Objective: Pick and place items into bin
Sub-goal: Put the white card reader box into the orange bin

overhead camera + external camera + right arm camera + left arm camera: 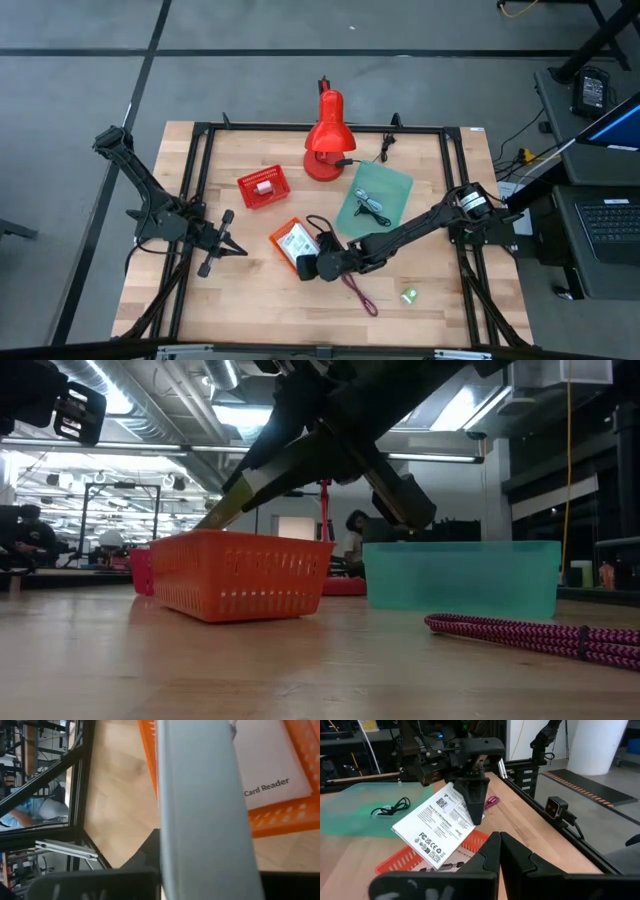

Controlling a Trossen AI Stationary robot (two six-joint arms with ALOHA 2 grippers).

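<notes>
An orange basket [288, 240] stands at the table's middle with a white printed card [272, 765] lying flat in it. My right gripper [476, 812] hovers over that basket, shut on a second white printed card [436, 825]. My left gripper [500, 851] waits shut at the table's left [222, 247], pointing toward the basket. A black coiled cable [372, 207] lies in a green bin [385, 180]. A purple strap [360, 292] and a small green piece [409, 296] lie on the wood near the front edge. My right gripper pinches the white card between its two fingers [479, 795] at the card's upper edge [462, 802], coming from above and pointing down. The card hangs tilted below the fingers, its lower corner [434, 862] down at the basket; whether it touches there I cannot tell.
A big red desk lamp [325, 135] stands at the table's far middle. A small red basket [262, 187] with a pale piece in it sits left of the lamp. A black frame [205, 150] rims the table. Bare wood lies between the left gripper and the orange basket.
</notes>
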